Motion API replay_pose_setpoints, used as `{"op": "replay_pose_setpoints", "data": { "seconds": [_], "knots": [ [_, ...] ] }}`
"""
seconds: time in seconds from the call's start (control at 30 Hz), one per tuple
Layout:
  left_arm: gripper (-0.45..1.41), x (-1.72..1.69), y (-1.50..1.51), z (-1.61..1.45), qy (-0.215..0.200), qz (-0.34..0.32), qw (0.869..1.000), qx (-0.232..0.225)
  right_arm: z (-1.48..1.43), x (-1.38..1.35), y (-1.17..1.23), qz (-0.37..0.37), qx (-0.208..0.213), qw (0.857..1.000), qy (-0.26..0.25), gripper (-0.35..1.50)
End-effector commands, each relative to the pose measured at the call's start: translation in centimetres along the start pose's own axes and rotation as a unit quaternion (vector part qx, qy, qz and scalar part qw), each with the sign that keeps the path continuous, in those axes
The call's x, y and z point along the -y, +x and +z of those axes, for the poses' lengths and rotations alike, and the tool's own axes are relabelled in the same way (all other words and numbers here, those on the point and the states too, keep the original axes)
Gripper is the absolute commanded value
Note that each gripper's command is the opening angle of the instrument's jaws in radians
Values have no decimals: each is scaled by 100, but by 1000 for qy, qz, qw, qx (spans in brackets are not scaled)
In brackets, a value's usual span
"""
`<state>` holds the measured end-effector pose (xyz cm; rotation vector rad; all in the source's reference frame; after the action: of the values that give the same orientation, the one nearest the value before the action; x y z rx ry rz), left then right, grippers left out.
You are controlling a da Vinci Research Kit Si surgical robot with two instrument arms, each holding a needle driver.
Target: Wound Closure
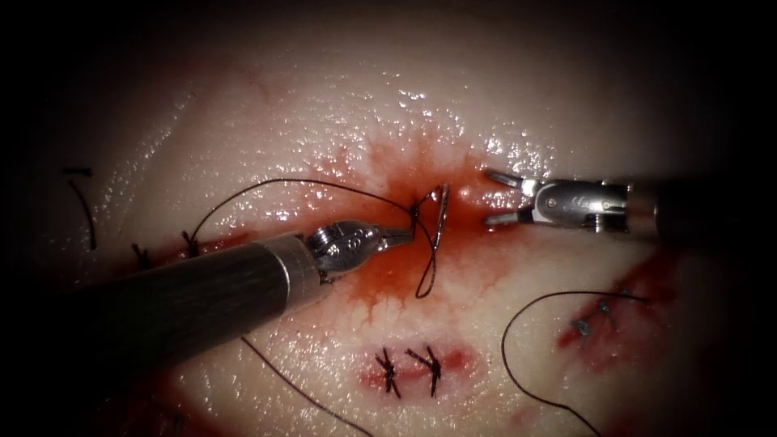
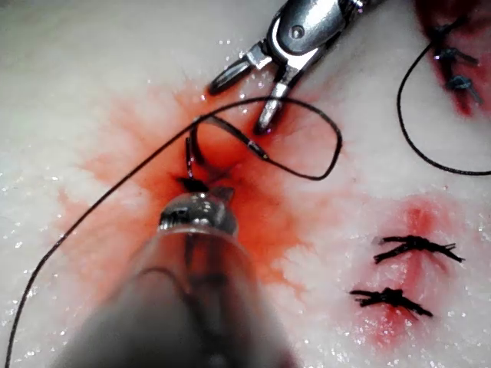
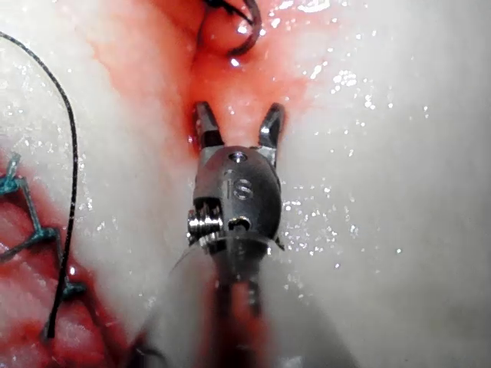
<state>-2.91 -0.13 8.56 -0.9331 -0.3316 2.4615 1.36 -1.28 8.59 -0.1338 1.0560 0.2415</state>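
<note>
At centre of red-stained pale tissue (image 1: 243, 137), L steel needle driver (image 1: 402, 236) grips, apparently, dark thread (image 1: 267, 186) beside thin curved needle (image 1: 441, 214); R steel needle driver (image 1: 495, 197) gapes, holding nothing.

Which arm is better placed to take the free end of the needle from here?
Probably the right. Its pincer hangs open and empty just right of the needle, facing it. The left pincer is already shut on what looks like thread beside the needle.

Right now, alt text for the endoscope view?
The left hand seems to grip thread beside the curved needle over red fluid on the tissue. The right hand, open and empty, sits right of the needle. Black thread arcs left.
</note>
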Motion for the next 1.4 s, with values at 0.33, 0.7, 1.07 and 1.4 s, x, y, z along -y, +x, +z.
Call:
{"op": "replay_pose_setpoints", "data": {
  "seconds": [0.33, 0.7, 1.07, 1.4],
  "knots": [
    [-23, 1, 1, 9, 0, 4, 1000, -1, 7, 19, 42, -73, -17, 995, -62, 140],
    [-23, 0, 0, 9, 0, 4, 1000, -1, 28, 33, 89, -147, -34, 986, -78, 133],
    [-21, 0, 0, 8, -1, 7, 1000, 0, 30, 30, 110, -203, -75, 973, -79, 130],
    [-20, 1, 0, 7, -1, 7, 1000, -1, 40, 37, 120, -264, -106, 956, -65, 115]
  ]
}}
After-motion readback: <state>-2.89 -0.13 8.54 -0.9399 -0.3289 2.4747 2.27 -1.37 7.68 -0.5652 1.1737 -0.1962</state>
